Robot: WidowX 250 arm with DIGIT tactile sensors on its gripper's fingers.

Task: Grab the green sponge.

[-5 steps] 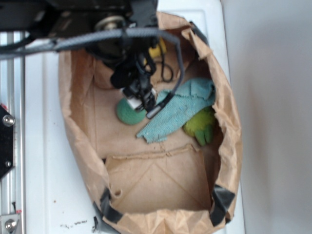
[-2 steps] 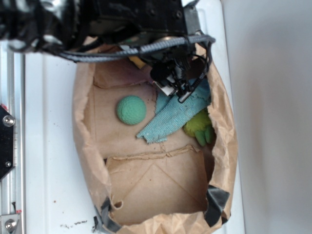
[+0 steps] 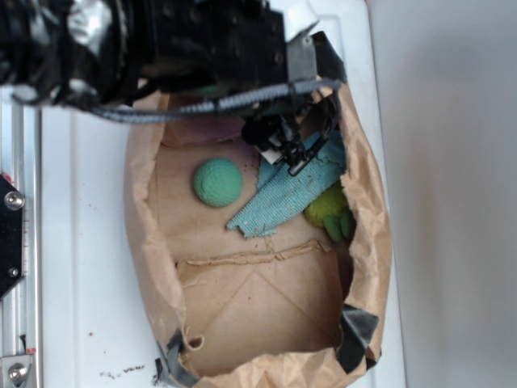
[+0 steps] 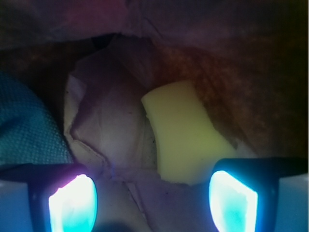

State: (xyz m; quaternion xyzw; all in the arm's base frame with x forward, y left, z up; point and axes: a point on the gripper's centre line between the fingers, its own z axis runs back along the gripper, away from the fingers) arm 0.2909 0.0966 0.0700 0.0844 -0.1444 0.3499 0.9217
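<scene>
The green sponge (image 3: 218,182), a round sea-green ball, lies on the floor of the brown paper bag (image 3: 145,242), left of centre. My gripper (image 3: 283,152) hangs at the bag's far end, up and to the right of the ball and apart from it. In the wrist view the gripper (image 4: 153,203) is open; its two pads glow cyan with only crumpled bag paper between them. The ball does not show in the wrist view.
A teal cloth (image 3: 283,194) lies diagonally right of the ball; its edge (image 4: 24,125) shows at the wrist view's left. A yellow wedge sponge (image 4: 186,140) sits ahead of the fingers. A yellow-green item (image 3: 331,212) rests by the bag's right wall. A metal rail (image 3: 16,242) runs along the left.
The gripper has left its spot over the ball and swung right and toward the bag's far end. The ball is now uncovered and has not moved.
</scene>
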